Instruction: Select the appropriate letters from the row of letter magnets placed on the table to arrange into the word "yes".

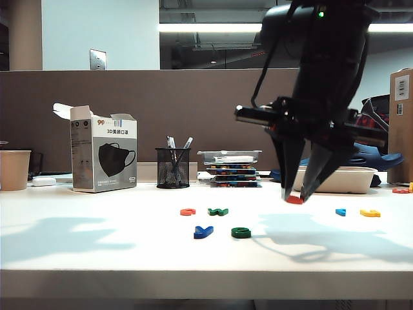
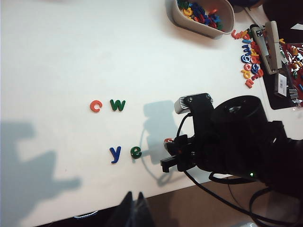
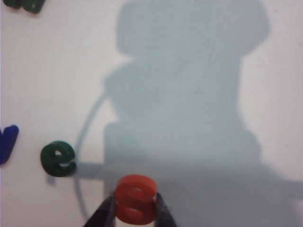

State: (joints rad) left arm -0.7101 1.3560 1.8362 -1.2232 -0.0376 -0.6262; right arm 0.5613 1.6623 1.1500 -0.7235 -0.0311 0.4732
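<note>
My right gripper (image 1: 295, 194) hangs just above the table (image 1: 97, 252), right of the middle, shut on the red "s" (image 1: 295, 199). In the right wrist view the "s" (image 3: 136, 198) sits pinched between the two dark fingers (image 3: 105, 215), above the bare white top. The blue "y" (image 1: 203, 231) and the green "e" (image 1: 241, 232) lie side by side near the front; the held "s" hovers to the right of the "e" (image 3: 58, 158). My left gripper (image 2: 134, 202) is shut and empty over the table's front edge, away from the letters. Orange-red "c" (image 1: 188, 211), dark green "w" (image 1: 218, 211), a light blue letter (image 1: 341, 212) and a yellow letter (image 1: 370, 212) lie in the row behind.
A face-mask box (image 1: 103, 157), a mesh pen holder (image 1: 173, 168), a paper cup (image 1: 14, 169) and stacked trays (image 1: 231, 169) line the back. A white tub (image 2: 187, 21) of spare letters and a loose pile of letters (image 2: 248, 61) sit at the back right.
</note>
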